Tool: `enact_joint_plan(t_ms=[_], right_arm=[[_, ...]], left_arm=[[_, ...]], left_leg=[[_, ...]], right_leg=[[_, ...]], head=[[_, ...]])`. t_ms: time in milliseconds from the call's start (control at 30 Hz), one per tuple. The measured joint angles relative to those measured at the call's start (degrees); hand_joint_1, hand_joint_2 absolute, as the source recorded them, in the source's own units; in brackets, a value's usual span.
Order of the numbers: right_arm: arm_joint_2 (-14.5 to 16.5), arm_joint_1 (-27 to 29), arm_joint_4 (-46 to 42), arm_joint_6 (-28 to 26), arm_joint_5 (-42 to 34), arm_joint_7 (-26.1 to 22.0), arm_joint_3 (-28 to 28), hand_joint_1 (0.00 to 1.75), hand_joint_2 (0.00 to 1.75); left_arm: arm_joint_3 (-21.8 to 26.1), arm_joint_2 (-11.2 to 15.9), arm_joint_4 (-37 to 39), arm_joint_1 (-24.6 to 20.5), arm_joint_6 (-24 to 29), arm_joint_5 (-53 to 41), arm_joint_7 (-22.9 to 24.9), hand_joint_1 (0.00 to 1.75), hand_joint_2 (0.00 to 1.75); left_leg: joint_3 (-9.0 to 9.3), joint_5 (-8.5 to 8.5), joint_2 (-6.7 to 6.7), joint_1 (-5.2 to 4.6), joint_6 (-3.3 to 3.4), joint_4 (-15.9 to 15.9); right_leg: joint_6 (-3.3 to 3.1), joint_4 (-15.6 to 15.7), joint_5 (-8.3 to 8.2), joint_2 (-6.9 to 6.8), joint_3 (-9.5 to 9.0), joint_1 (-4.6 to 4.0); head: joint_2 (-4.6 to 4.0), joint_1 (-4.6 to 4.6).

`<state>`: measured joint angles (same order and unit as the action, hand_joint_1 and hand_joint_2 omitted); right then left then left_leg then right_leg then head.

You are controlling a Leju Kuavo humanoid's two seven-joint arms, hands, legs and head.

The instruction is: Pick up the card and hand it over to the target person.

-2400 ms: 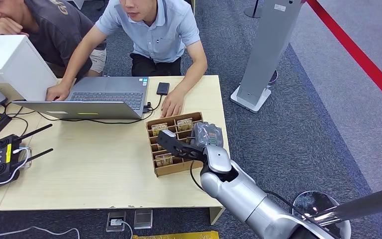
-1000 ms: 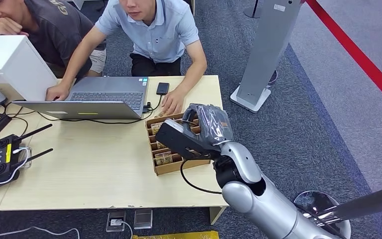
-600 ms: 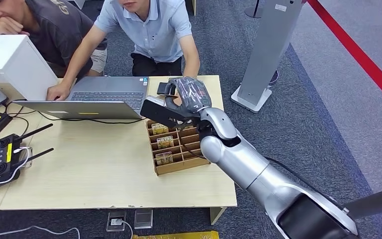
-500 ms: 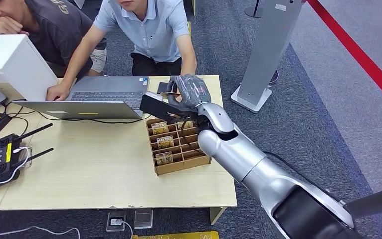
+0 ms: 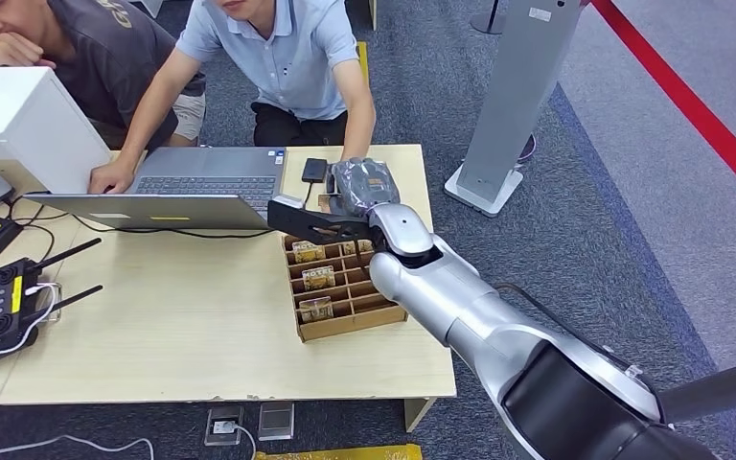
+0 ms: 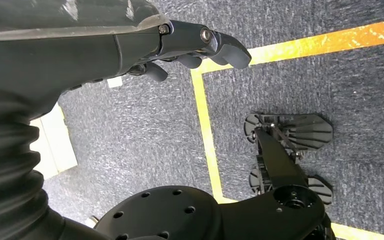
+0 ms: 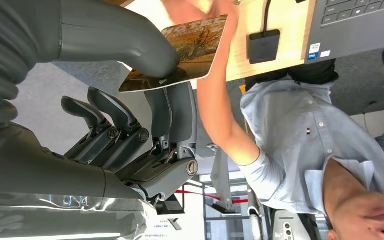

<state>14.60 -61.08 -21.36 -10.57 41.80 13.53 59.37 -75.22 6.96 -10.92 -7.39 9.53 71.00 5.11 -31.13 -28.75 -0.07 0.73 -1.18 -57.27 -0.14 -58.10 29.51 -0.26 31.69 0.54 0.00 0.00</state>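
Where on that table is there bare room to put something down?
The widest bare patch lies between the laptop, the controller and the card box, down to the table front edge. Behind the box it is crowded: right hand, phone.

The right robot hand [image 5: 362,184] hangs over the far end of the counter [image 5: 192,326], hemmed in ahead by the light-shirted person's hand [image 7: 200,7], which meets the card [image 7: 192,50] it pinches, and by that person's forearm [image 5: 357,105]. Just to its left lie a small dark device [image 5: 313,170] and the open laptop [image 5: 187,187] with its cable. Directly beneath and nearer the robot stands the divided cardboard box [image 5: 340,283], touching nothing of the arm. Left of the box the wood lies bare as far as the controller [image 5: 0,307]. To the right, past the counter's edge, is open carpet up to a grey stand [image 5: 508,105].
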Motion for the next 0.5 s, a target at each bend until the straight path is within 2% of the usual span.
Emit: enact_joint_plan(t_ms=[400,500], right_arm=[[-0.14,-0.37,-0.88,0.09,-0.57,0.48,0.45,1.75,1.75],[-0.17,-0.24,-1.01,0.2,-0.67,0.51,0.6,0.44,1.75]], left_arm=[[-0.3,0.28,-0.07,0.0,-0.44,0.39,1.01,0.0,1.75],[-0.71,0.37,-0.05,-0.02,-1.13,-0.04,1.27,0.0,1.75]], left_leg=[[-0.03,-0.01,-0.01,0.01,-0.01,-0.04],[-0.02,0.0,-0.01,0.01,0.0,-0.01]], right_leg=[[0.0,-0.03,0.01,0.0,0.03,-0.01],[0.0,0.0,-0.01,0.0,0.02,-0.01]], head=[[0.0,0.0],[0.0,0.0]])
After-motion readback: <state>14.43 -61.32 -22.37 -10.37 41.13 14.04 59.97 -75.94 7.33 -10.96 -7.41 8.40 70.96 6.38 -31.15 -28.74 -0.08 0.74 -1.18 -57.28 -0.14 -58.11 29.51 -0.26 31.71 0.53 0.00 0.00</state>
